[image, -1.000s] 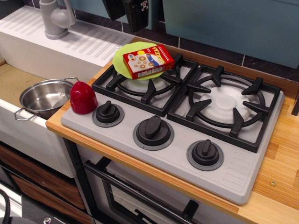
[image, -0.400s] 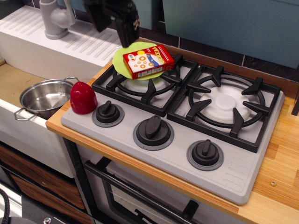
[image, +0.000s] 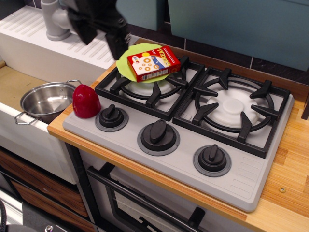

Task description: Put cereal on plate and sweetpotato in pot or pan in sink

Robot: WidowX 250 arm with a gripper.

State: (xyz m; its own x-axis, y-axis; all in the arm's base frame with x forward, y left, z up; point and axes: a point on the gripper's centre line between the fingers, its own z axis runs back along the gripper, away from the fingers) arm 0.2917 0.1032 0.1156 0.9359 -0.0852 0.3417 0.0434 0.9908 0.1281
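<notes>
The red cereal box [image: 153, 63] lies flat on the lime-green plate [image: 125, 62], which rests on the back left burner. The glossy dark red sweetpotato [image: 86, 100] stands on the stove's front left corner, next to the steel pot [image: 46, 100] that sits in the sink [image: 19, 126]. My black gripper [image: 102, 41] hangs at the top left, above the drainboard and just left of the plate. Its fingers are spread and hold nothing. It is well above and behind the sweetpotato.
A grey faucet [image: 54, 20] stands on the ribbed white drainboard [image: 58, 50], partly behind my gripper. The stove has two black burner grates [image: 234, 108] and three knobs [image: 158, 135]. A wooden counter [image: 294, 169] runs along the right.
My gripper has moved left and slightly down, from above the plate to over the drainboard. The cereal box stays on the plate; the sweetpotato and pot have not moved.
</notes>
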